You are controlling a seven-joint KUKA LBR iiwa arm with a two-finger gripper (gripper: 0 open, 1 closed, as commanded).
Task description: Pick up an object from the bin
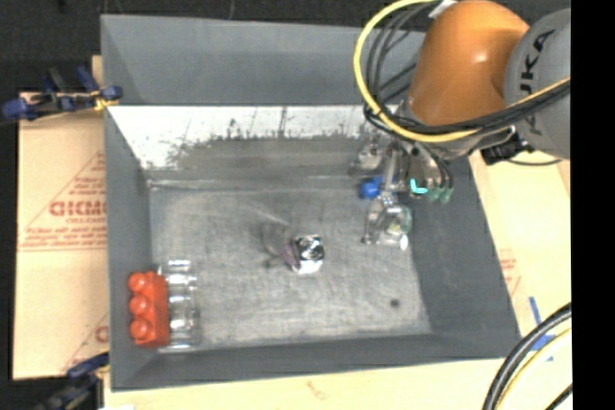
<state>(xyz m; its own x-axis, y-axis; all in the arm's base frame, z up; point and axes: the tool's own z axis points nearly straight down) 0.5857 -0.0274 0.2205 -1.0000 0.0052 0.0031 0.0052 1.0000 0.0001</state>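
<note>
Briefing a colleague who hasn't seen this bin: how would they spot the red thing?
Find the grey bin, then its floor's lower-left corner. There lies a row of three red balls against clear plastic; the small shiny object mid-floor has no red.

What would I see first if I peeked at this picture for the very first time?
The big orange cover on the robot's arm at the upper right jumps out first, with the gripper hanging below it over the right side of the grey bin. Next comes the row of three red round things in the bin's lower left corner, then a small shiny silver thing near the middle of the floor.
</note>
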